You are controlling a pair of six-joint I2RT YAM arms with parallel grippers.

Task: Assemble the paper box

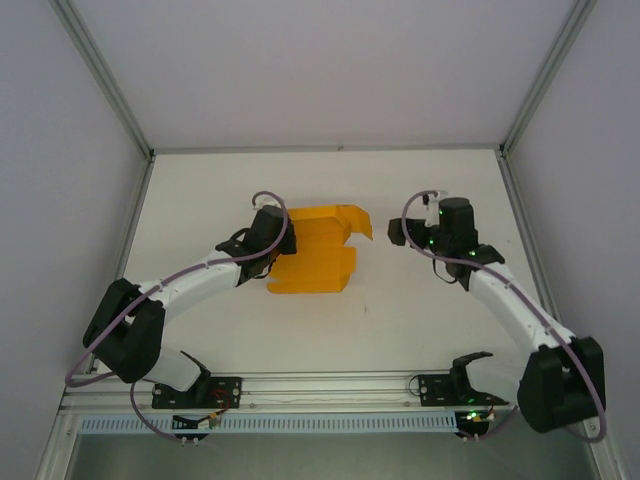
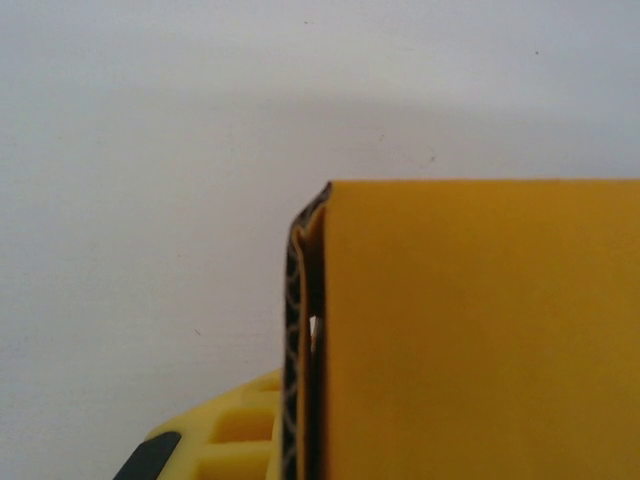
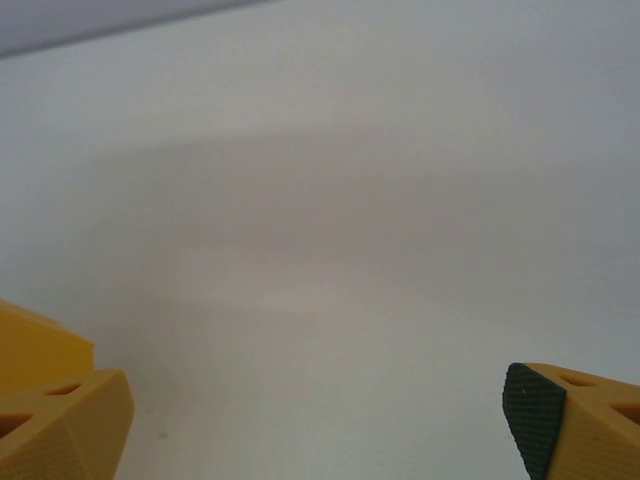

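The paper box [image 1: 315, 252] is an orange-yellow card, partly folded, lying mid-table with a flap curling up at its far right corner. My left gripper [image 1: 279, 244] is at its left edge. In the left wrist view a folded wall of the paper box [image 2: 470, 330] stands between the jaws, its corrugated edge against the one visible finger [image 2: 215, 445]; the other finger is hidden behind the card. My left gripper [image 2: 320, 445] is shut on that wall. My right gripper [image 1: 397, 233] hovers right of the box, apart from it. In its wrist view the right gripper [image 3: 320, 425] is open and holds nothing.
The white table [image 1: 420, 320] is walled by white panels with metal posts at the back corners. An aluminium rail [image 1: 330, 385] carrying both arm bases runs along the near edge. A sliver of orange card [image 3: 30, 345] shows beside the right gripper's left finger.
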